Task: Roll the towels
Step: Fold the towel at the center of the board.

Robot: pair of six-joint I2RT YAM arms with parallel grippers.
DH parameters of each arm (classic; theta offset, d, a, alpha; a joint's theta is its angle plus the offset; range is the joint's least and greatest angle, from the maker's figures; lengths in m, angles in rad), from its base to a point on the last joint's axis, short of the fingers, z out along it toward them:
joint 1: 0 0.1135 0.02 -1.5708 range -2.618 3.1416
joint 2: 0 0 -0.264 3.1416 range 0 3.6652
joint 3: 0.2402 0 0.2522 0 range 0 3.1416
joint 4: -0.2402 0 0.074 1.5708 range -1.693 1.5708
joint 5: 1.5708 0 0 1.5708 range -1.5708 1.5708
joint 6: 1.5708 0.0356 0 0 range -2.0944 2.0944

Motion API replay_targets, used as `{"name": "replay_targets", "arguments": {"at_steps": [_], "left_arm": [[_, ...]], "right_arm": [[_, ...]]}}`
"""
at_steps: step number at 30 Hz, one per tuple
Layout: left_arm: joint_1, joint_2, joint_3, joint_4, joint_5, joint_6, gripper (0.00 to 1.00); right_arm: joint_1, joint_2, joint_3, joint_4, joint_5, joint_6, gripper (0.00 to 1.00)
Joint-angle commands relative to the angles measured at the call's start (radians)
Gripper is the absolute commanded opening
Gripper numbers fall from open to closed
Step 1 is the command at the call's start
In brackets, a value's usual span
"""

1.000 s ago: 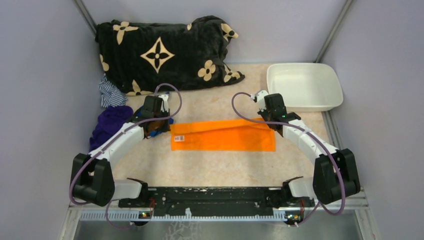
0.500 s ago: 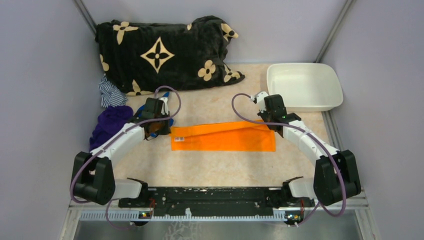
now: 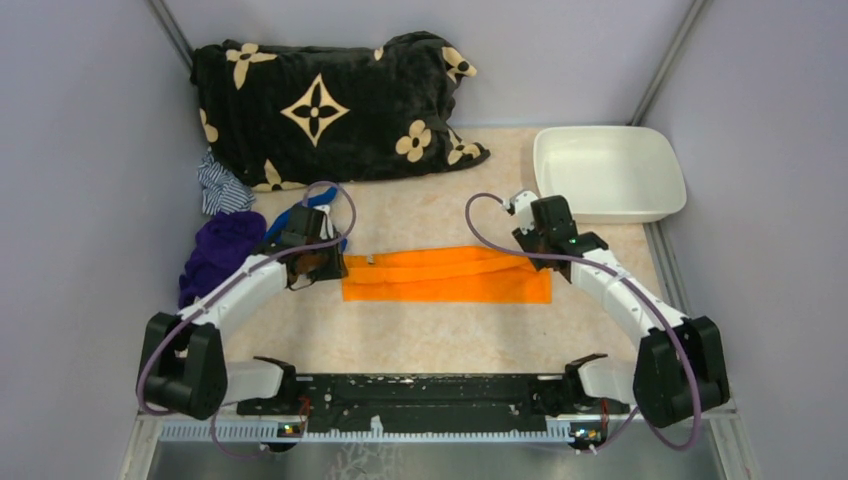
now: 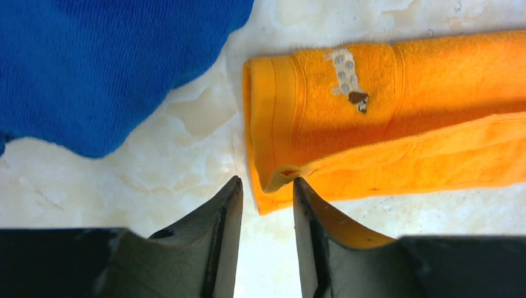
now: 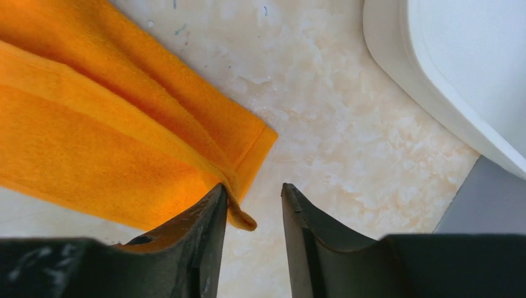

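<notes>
- The orange towel (image 3: 447,275) lies flat on the bench (image 3: 420,215), folded lengthwise into a long narrow band. It runs left to right between the two arms.
- The left arm (image 3: 250,285) reaches to the left end of the band. The right arm (image 3: 610,285) reaches to the right end.
- Left jaws: partly open, with a narrow gap between the two fingers (image 4: 217,242). They clamp nothing. The near left corner of the orange towel sits at the mouth of the gap, and the right-hand finger overlaps the towel's edge in the left wrist view.
- Right jaws: partly open, with a similar narrow gap. They clamp nothing. The near right corner of the orange towel hangs loose just beside the inner face of the left-hand finger.
- A small pale label (image 4: 347,77) shows on the top layer near the towel's left end.
- The blue towel (image 4: 93,62) lies bunched on the bench just left of the orange towel, apart from it, with bare bench between them.
- A white tub (image 3: 608,170) stands at the far right, near the right arm.
- A black blanket (image 3: 320,105) with tan flower marks lies at the far left. A striped cloth (image 3: 220,185) and a purple cloth (image 3: 218,250) lie along the left wall.
</notes>
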Motion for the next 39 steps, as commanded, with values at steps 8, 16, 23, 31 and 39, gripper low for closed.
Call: {"name": "replay_targets", "arguments": {"at_steps": [8,16,23,31,39], "left_arm": [[0.008,-0.31,-0.073,-0.052,0.044,-0.115,0.58],[0.008,-0.3,-0.105,-0.005,0.087,-0.207,0.66],[0.005,-0.203,-0.131,0.094,0.164,-0.243,0.63],[-0.024,-0.053,-0.096,0.165,0.162,-0.234,0.54],[-0.029,-0.057,-0.083,0.104,0.059,-0.204,0.56]], "right_arm": [[0.011,-0.292,0.011,-0.077,-0.133,0.138,0.48],[0.011,-0.235,0.031,-0.091,-0.036,0.584,0.57],[-0.005,-0.139,-0.035,-0.162,0.07,0.892,0.5],[-0.083,-0.209,-0.177,-0.08,-0.017,1.041,0.41],[-0.093,-0.197,-0.24,-0.067,-0.04,1.115,0.38]]}}
